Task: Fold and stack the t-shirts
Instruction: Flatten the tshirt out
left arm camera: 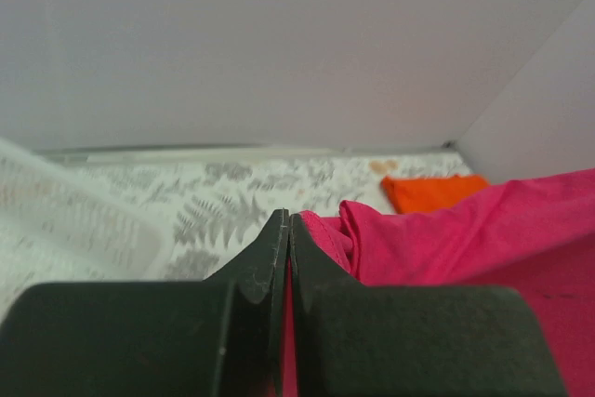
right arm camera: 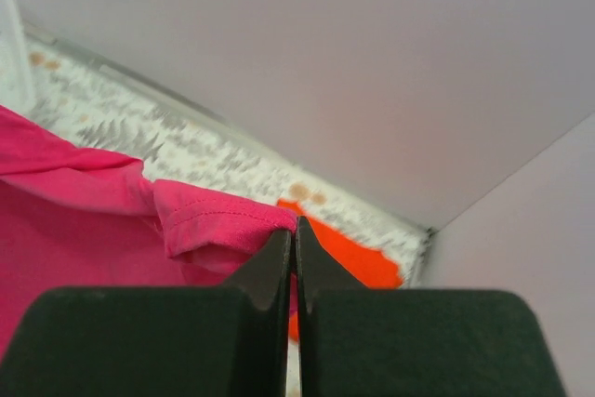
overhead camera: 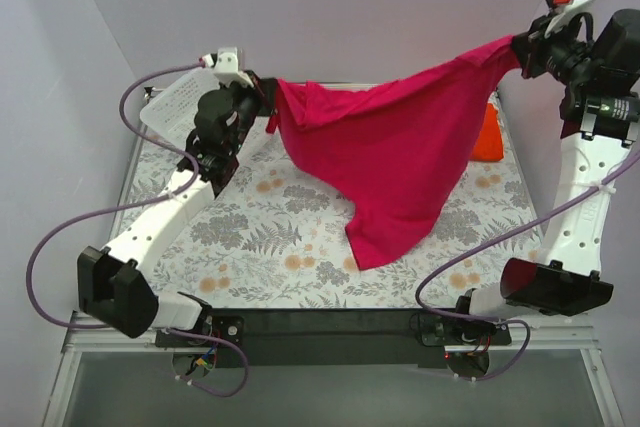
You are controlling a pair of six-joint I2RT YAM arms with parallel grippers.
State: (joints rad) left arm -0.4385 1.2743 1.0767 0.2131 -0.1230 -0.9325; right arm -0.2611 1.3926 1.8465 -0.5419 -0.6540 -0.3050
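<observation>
The magenta-pink t-shirt hangs stretched in the air between both grippers, its lower end trailing on the table. My left gripper is shut on its left corner; pink cloth shows between the closed jaws in the left wrist view. My right gripper is raised high at the right and shut on the other corner, a hemmed edge in the right wrist view. The orange-red t-shirt lies folded at the far right of the table, partly hidden by the pink one; it also shows in both wrist views.
The table wears a floral patterned cloth. A white mesh basket stands at the far left behind my left arm. Walls close in the back and both sides.
</observation>
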